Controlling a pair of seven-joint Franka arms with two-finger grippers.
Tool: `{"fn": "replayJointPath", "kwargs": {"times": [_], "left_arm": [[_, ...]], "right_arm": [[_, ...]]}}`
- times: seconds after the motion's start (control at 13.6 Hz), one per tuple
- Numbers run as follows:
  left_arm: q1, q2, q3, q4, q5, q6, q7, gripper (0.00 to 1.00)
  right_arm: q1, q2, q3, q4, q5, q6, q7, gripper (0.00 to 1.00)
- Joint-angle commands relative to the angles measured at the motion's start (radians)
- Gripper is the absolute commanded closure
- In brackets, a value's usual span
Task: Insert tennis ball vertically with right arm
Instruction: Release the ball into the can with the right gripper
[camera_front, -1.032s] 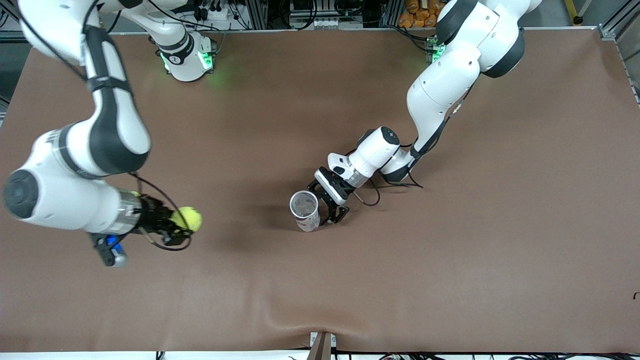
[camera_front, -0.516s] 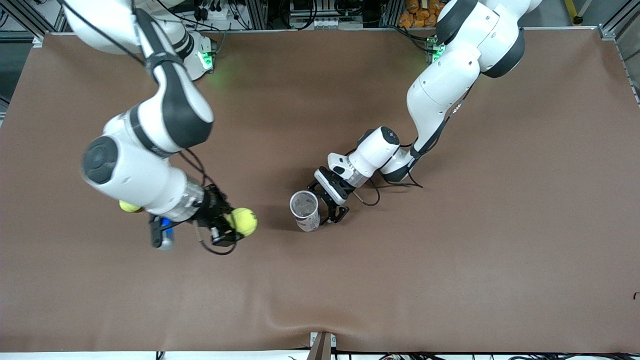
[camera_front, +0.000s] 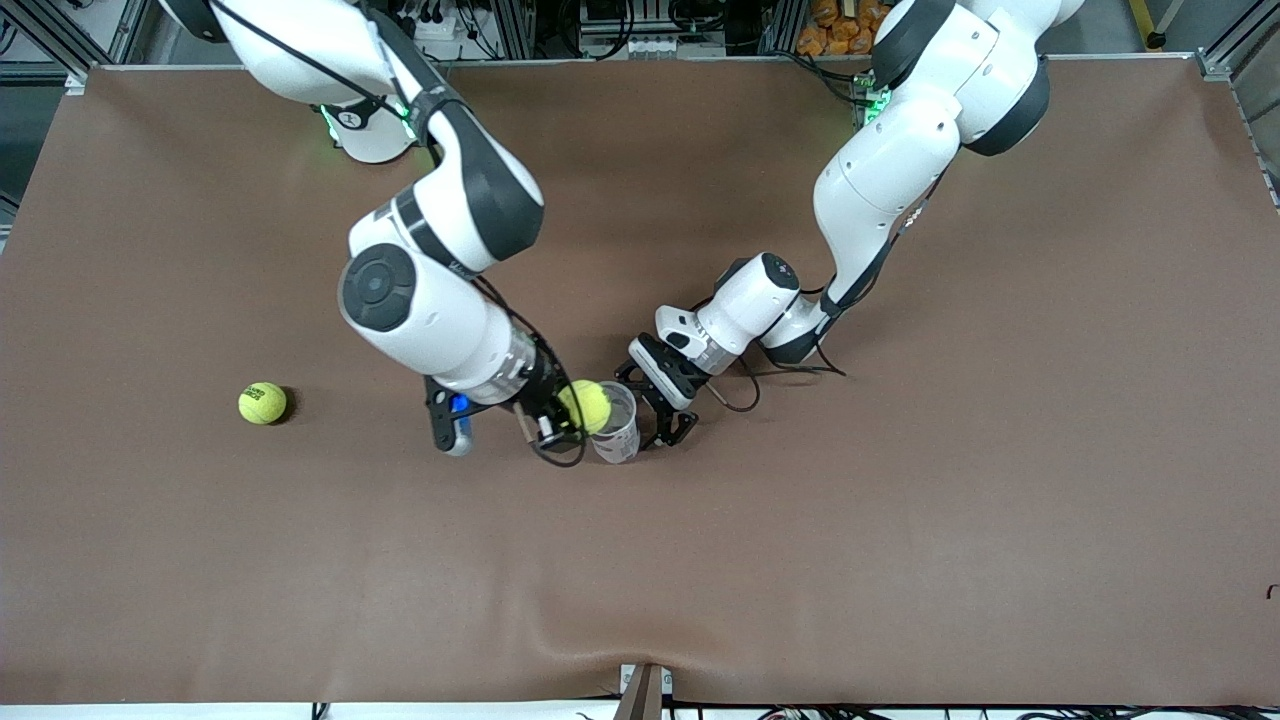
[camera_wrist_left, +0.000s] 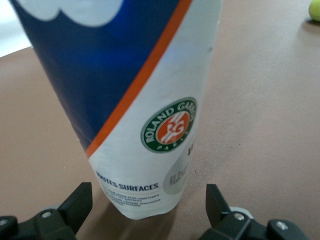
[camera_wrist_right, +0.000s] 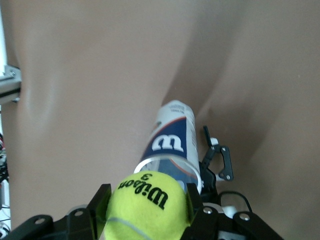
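right jaws (camera_front: 583, 410) clamp a tennis ball (camera_front: 586, 405) over the can (camera_front: 615, 425) at frame centre; left jaws (camera_front: 668, 415) open, flanking the can on the tabletop (camera_front: 900, 520); spare ball (camera_front: 262, 403) mid-left.

Table: brown mat-covered table (camera_front: 900, 520), a shallow ripple in the mat at the edge nearest the front camera.
Spare ball: a second yellow-green tennis ball (camera_front: 262, 403) lies on the table toward the right arm's end, well apart from everything else; a sliver of it also shows in the left wrist view (camera_wrist_left: 315, 9).
Frame: aluminium framing (camera_front: 560, 25) with cables along the table's edge by the robots' bases.
Orange items: a cluster of orange objects (camera_front: 828, 25) near the left arm's base, too small to identify.
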Motion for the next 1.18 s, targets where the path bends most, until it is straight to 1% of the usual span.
{"fn": "replayJointPath", "kwargs": {"times": [0.0,0.07,0.15,0.37,0.44,0.52,0.59,0.74,1.03,1.11], "left_arm": [[0.013,-0.031,-0.006,-0.037,0.011,0.003,-0.001,0.0],[0.013,-0.031,-0.006,-0.037,0.011,0.003,-0.001,0.0],[0.013,-0.031,-0.006,-0.037,0.011,0.003,-0.001,0.0],[0.013,-0.029,-0.006,-0.037,0.011,0.003,-0.001,0.0],[0.013,-0.029,-0.006,-0.037,0.009,0.003,0.0,0.0],[0.013,-0.029,-0.006,-0.037,0.011,0.003,-0.001,0.0],[0.013,-0.031,-0.006,-0.039,0.009,0.003,-0.001,0.0],[0.018,-0.031,-0.006,-0.042,0.011,0.003,0.0,0.0],[0.018,-0.031,-0.006,-0.042,0.011,0.003,0.0,0.0],[0.018,-0.031,-0.006,-0.042,0.011,0.003,0.0,0.0]], "right_arm": [[0.036,0.006,-0.013,0.0,-0.035,-0.004,0.032,1.0],[0.041,0.012,-0.013,-0.001,-0.064,-0.004,0.038,1.0],[0.042,0.018,-0.013,-0.001,-0.072,-0.005,0.044,1.0],[0.044,0.029,-0.011,-0.017,-0.074,0.001,0.056,1.0],[0.048,0.032,-0.011,-0.017,-0.077,-0.001,0.068,0.86],[0.042,0.032,-0.011,-0.017,-0.077,-0.004,0.066,0.52],[0.034,0.032,-0.011,-0.017,-0.077,-0.007,0.062,0.01],[0.03,0.026,-0.011,-0.012,-0.077,-0.016,0.059,0.0],[0.019,0.017,-0.013,0.023,-0.072,-0.094,0.053,0.0],[0.011,0.015,-0.013,0.063,-0.072,-0.129,0.052,0.0]]}}
